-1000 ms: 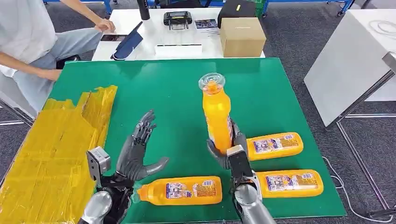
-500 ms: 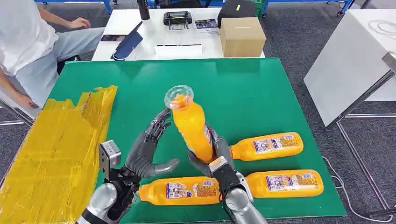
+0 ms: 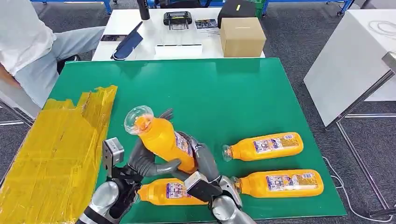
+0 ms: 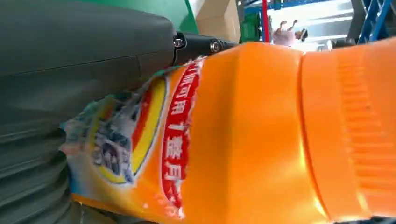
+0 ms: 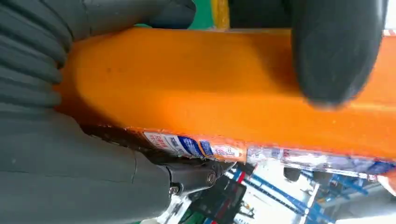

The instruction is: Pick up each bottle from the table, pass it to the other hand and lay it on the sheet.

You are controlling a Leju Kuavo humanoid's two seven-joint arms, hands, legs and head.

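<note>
Green tabletop (image 3: 243, 88) lies wide and bare beyond my raised orange bottle (image 3: 163, 140). Both my right hand (image 3: 203, 163) and left hand (image 3: 142, 161) grip it, tilted toward the yellow sheet (image 3: 51, 149). Three bottles (image 3: 264, 146) lie nearby.

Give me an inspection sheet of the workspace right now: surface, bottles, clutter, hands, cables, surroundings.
Surface: green table; crinkled yellow sheet on its left side, no bottle on it.
Job's things: held bottle tilted, cap toward the sheet; three lying bottles: near one, upper right one, lower right one.
Clutter: nothing seen on the green table.
Hands: right hand grips the held bottle; left hand touches it, thumb under it.
Cables: white cable on the floor, right.
Surroundings: white table with cardboard box; seated person, left.
</note>
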